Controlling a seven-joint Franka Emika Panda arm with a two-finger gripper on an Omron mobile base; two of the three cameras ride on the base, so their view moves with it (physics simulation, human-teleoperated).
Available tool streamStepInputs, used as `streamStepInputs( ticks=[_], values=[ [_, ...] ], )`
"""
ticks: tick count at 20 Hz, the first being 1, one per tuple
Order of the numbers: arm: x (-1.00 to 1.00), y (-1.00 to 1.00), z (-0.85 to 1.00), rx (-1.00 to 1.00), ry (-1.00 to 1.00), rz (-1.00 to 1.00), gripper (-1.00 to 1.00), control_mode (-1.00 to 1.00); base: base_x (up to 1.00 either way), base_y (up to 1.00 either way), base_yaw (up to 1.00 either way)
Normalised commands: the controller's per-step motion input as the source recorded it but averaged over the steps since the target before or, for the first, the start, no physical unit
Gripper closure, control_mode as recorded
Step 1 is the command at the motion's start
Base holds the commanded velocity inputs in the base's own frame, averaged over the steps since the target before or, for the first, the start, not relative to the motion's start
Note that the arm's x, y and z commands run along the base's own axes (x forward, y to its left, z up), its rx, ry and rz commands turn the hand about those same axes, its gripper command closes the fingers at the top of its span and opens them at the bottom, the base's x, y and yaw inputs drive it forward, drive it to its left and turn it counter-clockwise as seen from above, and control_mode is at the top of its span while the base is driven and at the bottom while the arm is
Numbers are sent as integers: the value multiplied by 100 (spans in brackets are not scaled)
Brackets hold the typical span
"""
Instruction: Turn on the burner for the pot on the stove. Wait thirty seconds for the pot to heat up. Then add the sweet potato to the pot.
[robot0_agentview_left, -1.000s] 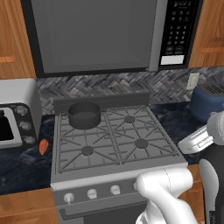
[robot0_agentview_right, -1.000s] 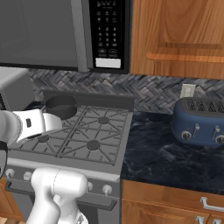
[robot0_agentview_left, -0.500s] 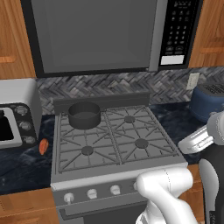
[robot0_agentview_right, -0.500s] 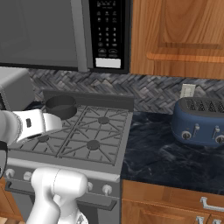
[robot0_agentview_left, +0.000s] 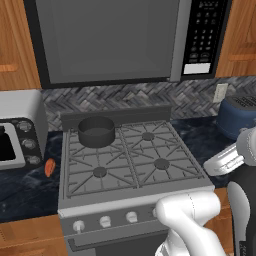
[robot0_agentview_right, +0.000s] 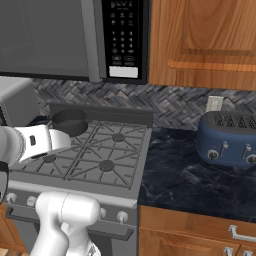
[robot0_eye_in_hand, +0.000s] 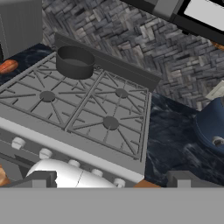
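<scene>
Grey metal gas range with four burners and cast grates (robot0_agentview_left: 131, 167): set between dark marbled counters.
Small dark-grey round metal pot, straight-sided (robot0_agentview_left: 96, 131): stood on rear-left burner, inside seemingly bare.
Small orange-red oblong sweet potato (robot0_agentview_left: 49, 167): lay on counter just left of range, near boxy silver toaster oven (robot0_agentview_left: 19, 131).
Row of small white round knobs (robot0_agentview_left: 104, 221): along front panel, leftmost one turned by look of it.
Two-finger gripper (robot0_eye_in_hand: 112, 179): raised above range front, fingertips spread wide, nothing between them.
Step in hand, judged: wait, holding still, while pot heats up. Best done by keeping the arm still until thirty seconds are up, then going for the sweet potato.
Surroundings: herringbone grey tile backsplash (robot0_agentview_right: 170, 107), microwave overhead, wooden cabinets, blue toaster (robot0_agentview_right: 228, 139) on right counter.
</scene>
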Motion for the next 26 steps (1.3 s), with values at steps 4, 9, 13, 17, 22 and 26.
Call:
streamStepInputs(
  ticks=[4, 9, 13, 17, 22, 26],
  values=[
    [0, 0, 0, 0, 0, 0, -100, -100, 0, 0, 0],
    [0, 0, 0, 0, 0, 0, -100, -100, 0, 0, 0],
    [0, 0, 0, 0, 0, 0, -100, -100, 0, 0, 0],
    [0, 0, 0, 0, 0, 0, -100, -100, 0, 0, 0],
    [0, 0, 0, 0, 0, 0, -100, -100, 0, 0, 0],
    [0, 0, 0, 0, 0, 0, -100, -100, 0, 0, 0]
  ],
)
